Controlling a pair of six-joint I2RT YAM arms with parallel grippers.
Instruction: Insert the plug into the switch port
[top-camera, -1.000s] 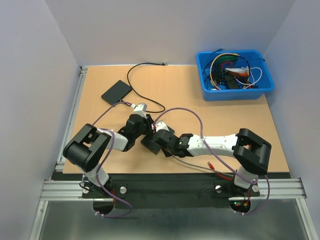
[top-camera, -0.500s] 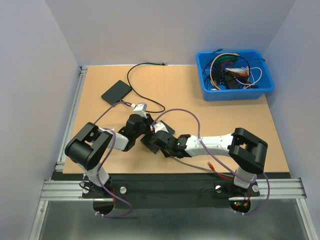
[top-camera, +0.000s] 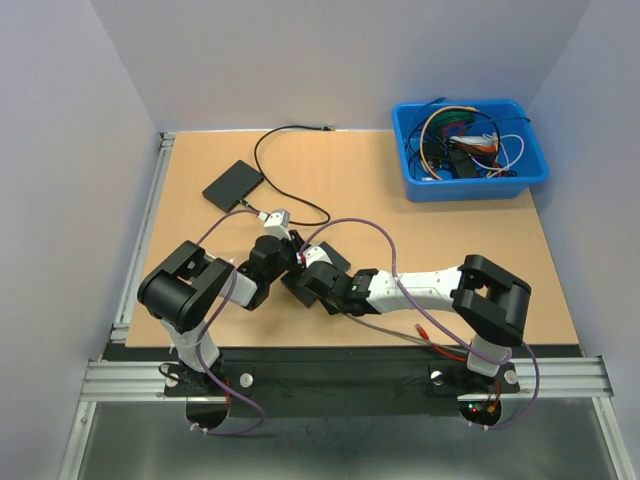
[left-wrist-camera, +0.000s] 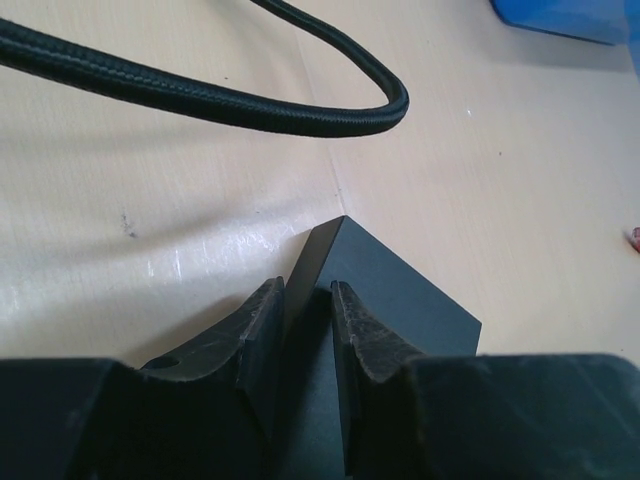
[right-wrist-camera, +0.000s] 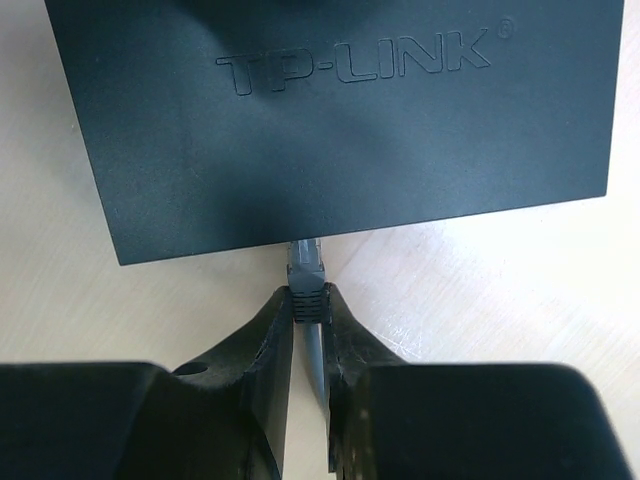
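The black TP-LINK switch (right-wrist-camera: 330, 110) is held tilted above the table between both grippers (top-camera: 312, 272). My right gripper (right-wrist-camera: 308, 305) is shut on the grey plug (right-wrist-camera: 306, 268), just behind its ribbed boot. The plug's tip meets the switch's near side face, and the port itself is hidden under the top edge. The plug's grey cable (right-wrist-camera: 316, 365) runs back between the fingers. My left gripper (left-wrist-camera: 308, 300) is shut on the switch (left-wrist-camera: 400, 290), pinching one thin edge close to a corner. In the top view the left gripper (top-camera: 291, 262) and the right gripper (top-camera: 322, 283) face each other across the switch.
A blue bin (top-camera: 415, 180) full of tangled cables stands at the back right. A second black box (top-camera: 233, 184) with a black cable (top-camera: 290, 170) lies back left. That braided cable (left-wrist-camera: 250, 100) loops just beyond the switch. A red-tipped cable (top-camera: 440, 345) lies near the front edge.
The right arm has barely shifted, keeping the plug at the switch. The left arm has moved slightly right and its jaws have tightened a little on the switch.
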